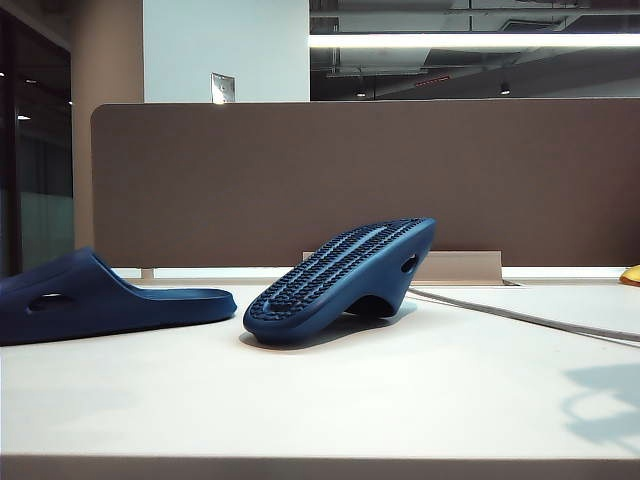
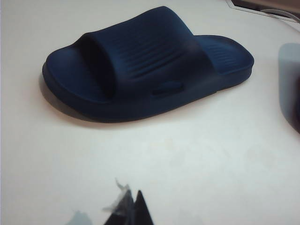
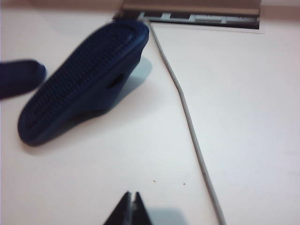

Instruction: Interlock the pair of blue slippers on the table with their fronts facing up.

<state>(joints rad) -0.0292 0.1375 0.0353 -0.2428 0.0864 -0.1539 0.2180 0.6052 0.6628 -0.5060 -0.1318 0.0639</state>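
Note:
Two dark blue slippers lie apart on the pale table (image 1: 420,400). One slipper (image 1: 95,297) (image 2: 145,65) stands upright at the left, strap up. The other slipper (image 1: 345,278) (image 3: 84,79) is flipped over in the middle, its studded sole facing up and tilted, propped on its strap. The heel of the upright slipper (image 3: 18,77) shows beside it in the right wrist view. My left gripper (image 2: 132,197) is shut and empty, hovering short of the upright slipper. With nothing between its fingers, my right gripper (image 3: 132,196) is shut above bare table, short of the flipped slipper. Neither gripper shows in the exterior view.
A grey cable (image 1: 520,317) (image 3: 187,117) runs across the table to the right of the flipped slipper. A brown partition panel (image 1: 360,180) closes the far edge, with a slot tray (image 3: 197,14) at its foot. A yellow object (image 1: 630,275) sits at the far right.

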